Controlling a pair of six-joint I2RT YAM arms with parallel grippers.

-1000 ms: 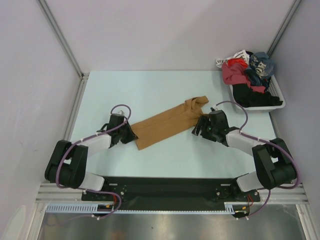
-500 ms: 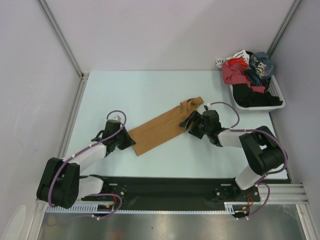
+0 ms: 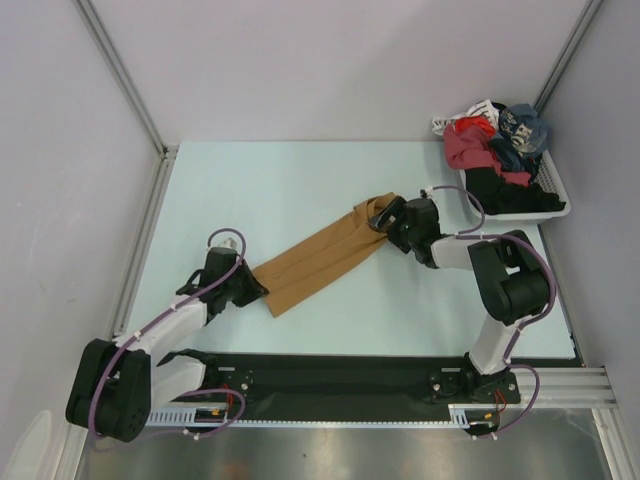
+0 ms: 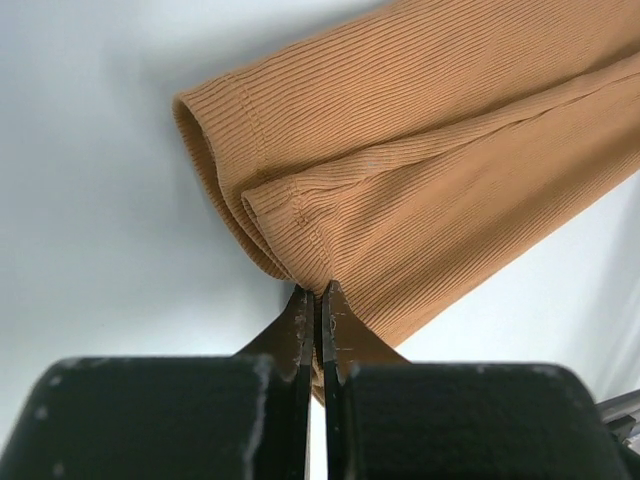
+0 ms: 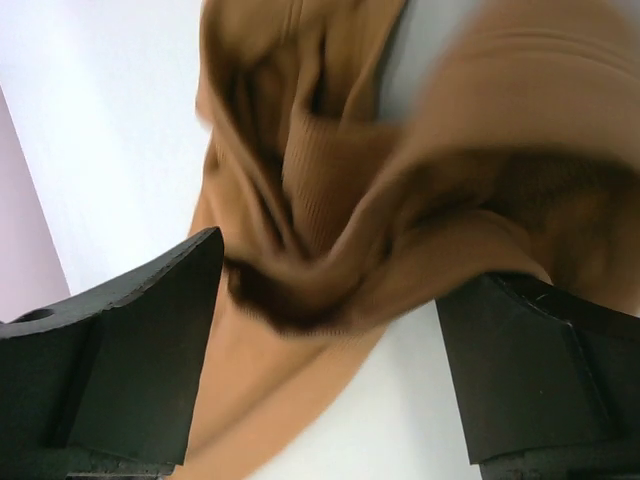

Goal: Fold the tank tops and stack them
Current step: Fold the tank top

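A tan-brown tank top [image 3: 320, 258] lies folded into a long strip, running diagonally across the table. My left gripper [image 3: 251, 289] is shut on its hem corner; in the left wrist view the cloth [image 4: 430, 170] is pinched between the closed fingertips [image 4: 299, 325]. My right gripper [image 3: 389, 216] stands open at the strap end. In the right wrist view the bunched straps [image 5: 330, 220] lie between the wide-apart fingers [image 5: 130, 350], ungripped. A slate-blue garment [image 3: 521, 128] tops the heap in the basket; I cannot tell whether it is a tank top.
A white basket [image 3: 560, 207] at the far right corner holds a heap of red, black and blue clothes. Walls close the table at the left, back and right. The arm bases sit on a black rail [image 3: 340, 378] at the near edge.
The right gripper has opened wider and moved away from the near edge to the strap end. The left arm has drawn the hem slightly toward the near left.
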